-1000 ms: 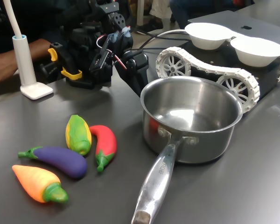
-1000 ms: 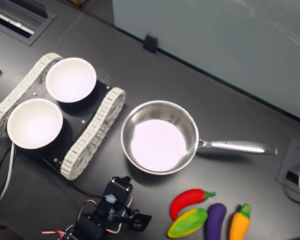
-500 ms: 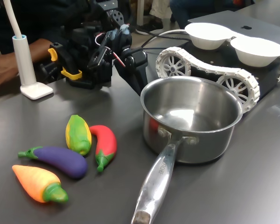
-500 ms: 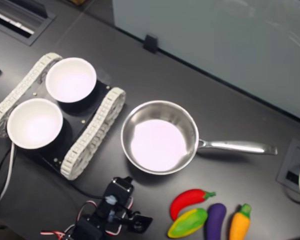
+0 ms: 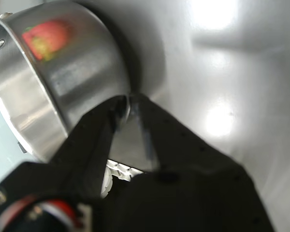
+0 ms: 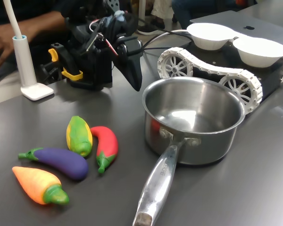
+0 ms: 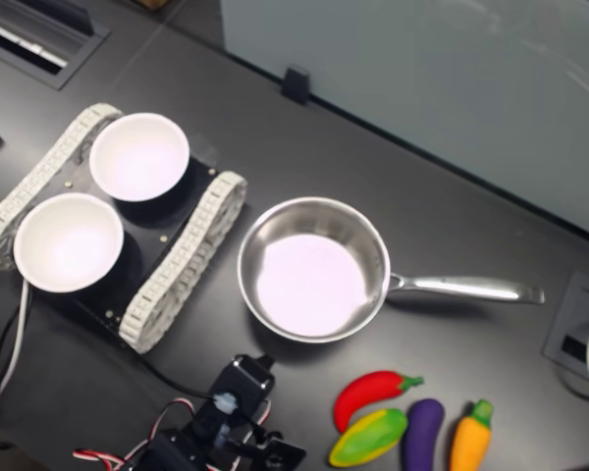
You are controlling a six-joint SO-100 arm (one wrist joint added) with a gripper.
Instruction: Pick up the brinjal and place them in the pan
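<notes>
The purple brinjal (image 6: 61,161) with its green cap lies on the dark table among the other toy vegetables, left of the pan's handle in the first exterior view; in the second exterior view the brinjal (image 7: 423,432) is at the bottom right. The steel pan (image 6: 203,146) (image 7: 314,285) stands upright and holds nothing. My gripper (image 6: 137,86) (image 7: 262,363) hangs above the table just behind the pan, fingers pointing down, shut on nothing. In the wrist view the gripper (image 5: 128,99) has its tips meeting close to the pan's outer wall (image 5: 63,72). The brinjal is well apart from it.
A red chilli (image 6: 105,143), a yellow-green corn toy (image 6: 79,135) and an orange carrot (image 6: 37,184) lie around the brinjal. A tracked rover (image 6: 212,70) carrying two white bowls (image 6: 210,35) (image 6: 259,51) stands behind the pan. A white stand (image 6: 26,66) and a person's hand (image 6: 2,40) are at the first exterior view's left.
My gripper has risen and swung sideways away from the pan, staying shut. The person's arm has lifted off the table.
</notes>
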